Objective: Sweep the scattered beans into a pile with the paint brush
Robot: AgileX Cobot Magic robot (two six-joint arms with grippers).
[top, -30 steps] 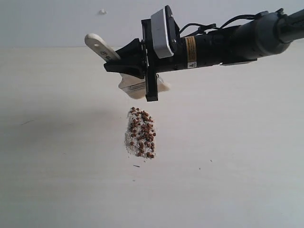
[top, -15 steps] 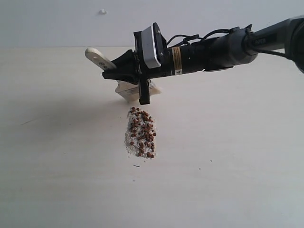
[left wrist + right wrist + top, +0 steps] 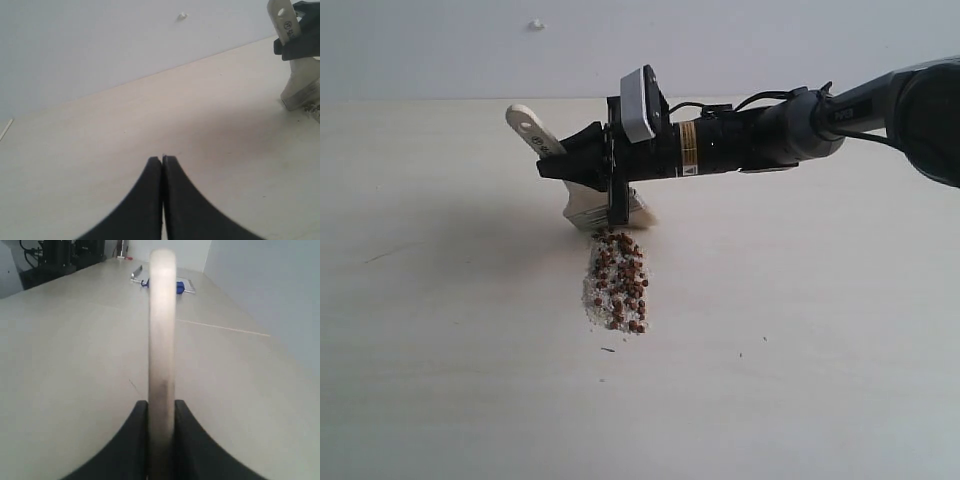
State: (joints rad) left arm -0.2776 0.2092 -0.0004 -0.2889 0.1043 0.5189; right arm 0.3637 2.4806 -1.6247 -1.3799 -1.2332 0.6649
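Observation:
The beans, small reddish-brown rounds mixed with whitish grains, lie in one narrow pile [image 3: 617,283] on the pale table. My right gripper [image 3: 556,160] is shut on the light wooden handle [image 3: 162,315] of the paint brush [image 3: 590,212]. The pale bristles rest on the table at the pile's far end. The handle's holed end [image 3: 525,123] slants up to the left. My left gripper [image 3: 162,159] is shut on nothing, low over bare table. In its view the paint brush [image 3: 301,85] stands at the far right edge.
A few dark specks [image 3: 608,349] lie just in front of the pile. A blue item with a metal piece [image 3: 172,285] lies far along the table, near dark equipment [image 3: 65,255]. A pale wall [image 3: 740,45] backs the table.
The right arm has come down and drawn back a little. The brush has dropped from above the table until its bristles meet the pile's far end. The pile looks unchanged.

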